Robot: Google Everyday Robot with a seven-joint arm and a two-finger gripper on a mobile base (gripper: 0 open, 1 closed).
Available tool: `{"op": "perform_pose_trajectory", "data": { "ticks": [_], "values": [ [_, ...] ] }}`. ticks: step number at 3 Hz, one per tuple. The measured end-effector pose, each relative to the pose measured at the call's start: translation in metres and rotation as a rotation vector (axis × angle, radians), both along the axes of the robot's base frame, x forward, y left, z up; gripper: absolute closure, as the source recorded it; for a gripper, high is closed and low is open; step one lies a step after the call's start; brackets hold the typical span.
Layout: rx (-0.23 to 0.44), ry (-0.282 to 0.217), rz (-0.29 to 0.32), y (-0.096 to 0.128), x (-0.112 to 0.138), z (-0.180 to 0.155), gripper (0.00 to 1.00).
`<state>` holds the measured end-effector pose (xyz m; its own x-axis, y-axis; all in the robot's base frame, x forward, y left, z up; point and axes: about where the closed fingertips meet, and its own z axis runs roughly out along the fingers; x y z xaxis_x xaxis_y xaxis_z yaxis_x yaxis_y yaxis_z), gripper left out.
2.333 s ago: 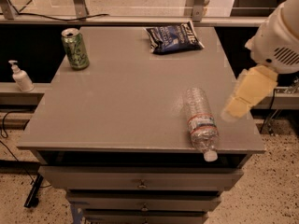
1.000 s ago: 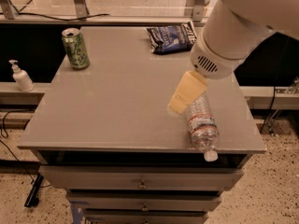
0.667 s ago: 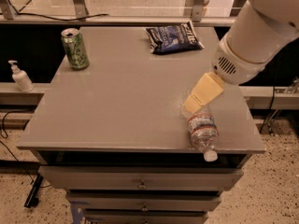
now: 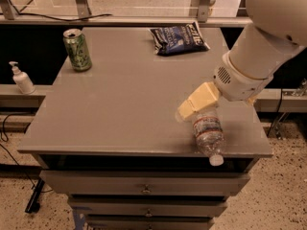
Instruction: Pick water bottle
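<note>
Green drink can [image 4: 77, 50] upright near far-left corner of grey worktop [image 4: 124, 104]; dark blue snack bag [image 4: 178, 39] flat along far edge, right of centre; white pump bottle [image 4: 21, 79] beyond left edge, lower down.

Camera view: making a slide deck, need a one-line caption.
Gripper over the far end of the water bottle lying at the table's front right edge.
</note>
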<state>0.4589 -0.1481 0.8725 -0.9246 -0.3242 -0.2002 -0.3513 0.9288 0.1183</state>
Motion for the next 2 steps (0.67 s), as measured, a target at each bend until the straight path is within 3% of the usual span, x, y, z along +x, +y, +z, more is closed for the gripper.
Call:
{"op": "perform_pose_trajectory", "data": {
  "ticks": [2],
  "values": [
    [0.074,-0.014,-0.053,0.045,0.010,0.007,0.00]
  ]
}}
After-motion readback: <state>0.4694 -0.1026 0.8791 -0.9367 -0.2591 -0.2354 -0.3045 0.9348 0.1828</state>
